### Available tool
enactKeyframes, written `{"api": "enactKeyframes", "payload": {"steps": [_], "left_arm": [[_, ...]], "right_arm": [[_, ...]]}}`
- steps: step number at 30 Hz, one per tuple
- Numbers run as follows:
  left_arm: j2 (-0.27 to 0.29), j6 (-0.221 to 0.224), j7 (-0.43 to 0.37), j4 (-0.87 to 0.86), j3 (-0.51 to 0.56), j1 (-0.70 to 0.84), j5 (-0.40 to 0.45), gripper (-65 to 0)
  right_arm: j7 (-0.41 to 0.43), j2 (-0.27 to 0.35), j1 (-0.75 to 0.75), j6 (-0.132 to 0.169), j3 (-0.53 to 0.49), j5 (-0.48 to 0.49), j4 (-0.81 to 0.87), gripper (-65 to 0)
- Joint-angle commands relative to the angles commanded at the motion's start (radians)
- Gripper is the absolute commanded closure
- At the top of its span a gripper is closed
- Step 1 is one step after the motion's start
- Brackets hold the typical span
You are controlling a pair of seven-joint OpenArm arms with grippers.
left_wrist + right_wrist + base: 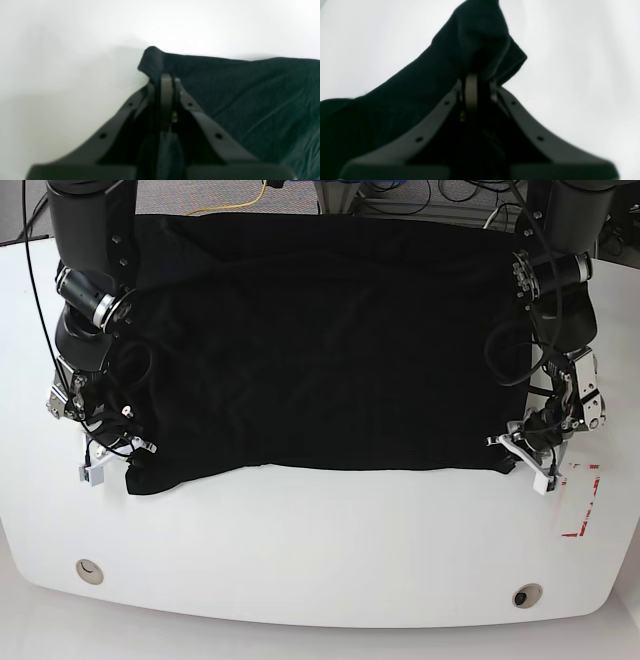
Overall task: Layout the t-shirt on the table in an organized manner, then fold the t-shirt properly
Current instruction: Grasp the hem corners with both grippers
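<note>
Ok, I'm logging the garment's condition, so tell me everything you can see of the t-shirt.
The t-shirt is plain black, soft-looking cloth, spread wide across the white table, with creases near one corner. Its near edge runs slightly wavy between the left gripper and the right gripper, each closed on a corner. No print shows; its far part runs beneath the arms.

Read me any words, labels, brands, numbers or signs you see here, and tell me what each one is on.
None: no word, brand or number is readable in any view.
The plain black cloth t-shirt: no lettering on the part in view.
The smooth white tabletop: only a broken red rectangle outline near a corner; I make out no text in it.
</note>
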Motion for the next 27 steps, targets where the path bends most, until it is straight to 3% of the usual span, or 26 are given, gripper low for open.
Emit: {"api": "enactKeyframes", "payload": {"steps": [7,19,27], "left_arm": [[0.000,0.003,0.023,0.157,-0.028,0.006,-0.002,0.0],[0.000,0.000,0.183,0.381,-0.072,0.006,-0.002,0.0],[0.000,-0.078,0.288,0.514,-0.092,0.048,-0.002,0.0]], "right_arm": [[-0.020,0.005,-0.003,0.000,0.000,0.000,0.060,-1.4],[-0.219,0.002,-0.015,0.000,0.000,0.003,0.292,-1.4],[-0.387,-0.034,-0.100,0.000,0.003,0.011,0.534,-1.4]]}}
